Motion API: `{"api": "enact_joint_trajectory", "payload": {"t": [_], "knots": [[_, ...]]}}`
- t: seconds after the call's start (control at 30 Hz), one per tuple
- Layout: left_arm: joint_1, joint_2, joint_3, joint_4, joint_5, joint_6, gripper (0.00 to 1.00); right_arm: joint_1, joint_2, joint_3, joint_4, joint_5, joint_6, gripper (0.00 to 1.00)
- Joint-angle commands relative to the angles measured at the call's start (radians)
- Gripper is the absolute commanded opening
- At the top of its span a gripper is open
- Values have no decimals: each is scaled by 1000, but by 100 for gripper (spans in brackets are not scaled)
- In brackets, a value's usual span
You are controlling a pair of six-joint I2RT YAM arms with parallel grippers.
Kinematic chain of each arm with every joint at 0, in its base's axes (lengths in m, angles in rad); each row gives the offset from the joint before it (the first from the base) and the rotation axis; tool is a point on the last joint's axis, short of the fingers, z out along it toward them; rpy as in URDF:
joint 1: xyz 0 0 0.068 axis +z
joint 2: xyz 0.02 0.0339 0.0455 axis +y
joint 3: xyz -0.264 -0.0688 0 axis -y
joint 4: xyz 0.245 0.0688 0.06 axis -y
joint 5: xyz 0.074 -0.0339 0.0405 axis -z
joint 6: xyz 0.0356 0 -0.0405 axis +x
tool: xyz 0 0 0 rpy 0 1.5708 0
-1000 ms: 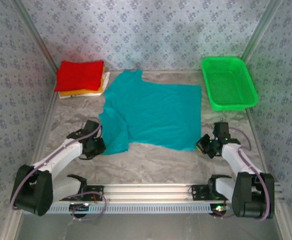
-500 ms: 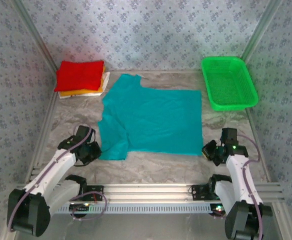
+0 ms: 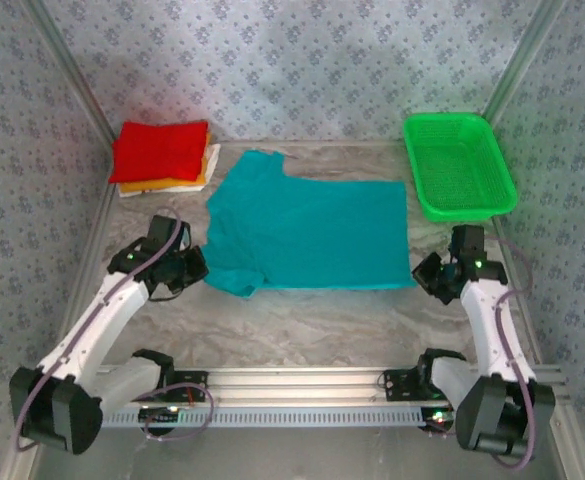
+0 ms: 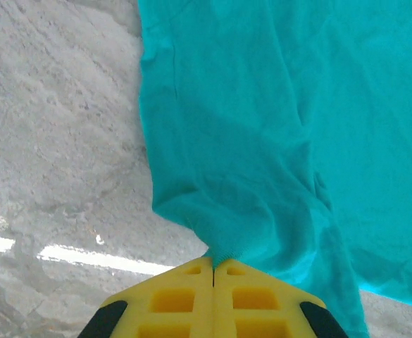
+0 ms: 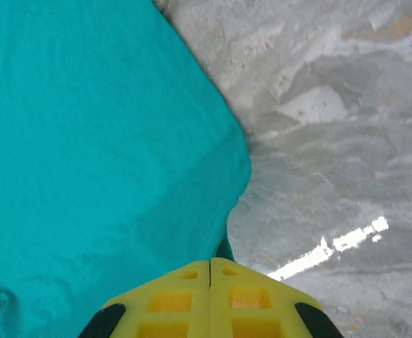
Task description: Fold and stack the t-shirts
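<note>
A teal t-shirt (image 3: 307, 232) lies spread across the middle of the table, its plain side up. My left gripper (image 3: 200, 270) is shut on the shirt's near left edge; in the left wrist view the yellow jaws meet on a bunched fold of teal t-shirt (image 4: 262, 141) at the left gripper (image 4: 213, 262). At the near right corner my right gripper (image 3: 420, 278) is shut too, the cloth of the teal t-shirt (image 5: 100, 141) running into the right gripper (image 5: 210, 263). Folded t-shirts (image 3: 160, 152), red on top of orange-yellow and white, are stacked at the back left.
A bright green mesh basket (image 3: 459, 165) stands at the back right, just beyond the right arm. Patterned walls close in the table on three sides. Bare marbled tabletop (image 3: 312, 325) lies between the shirt's near edge and the arm bases.
Both grippers first drew the shirt's near edge toward the bases, then carried it away from them and slightly up; that edge is now held up off the table.
</note>
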Motion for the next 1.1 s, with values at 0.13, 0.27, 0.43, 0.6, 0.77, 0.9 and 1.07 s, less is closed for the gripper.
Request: {"api": "enact_joint_trajectory", "payload": {"t": [0.13, 0.27, 0.43, 0.6, 0.77, 0.9, 1.07], "knots": [[50, 181, 124, 84, -12, 110, 0, 36, 161, 111, 81, 95, -82, 0], [55, 268, 193, 94, -15, 150, 0, 70, 248, 165, 113, 121, -89, 0], [67, 341, 261, 91, -28, 183, 0, 78, 333, 203, 149, 138, -92, 0], [78, 422, 340, 70, -48, 219, 0, 94, 406, 274, 158, 146, -95, 0], [83, 511, 415, 60, -58, 260, 0, 95, 457, 301, 176, 155, -108, 0], [83, 578, 472, 52, -52, 283, 0, 95, 490, 314, 185, 163, -110, 0], [83, 635, 527, 48, -40, 299, 0, 94, 522, 325, 196, 170, -108, 0]]}}
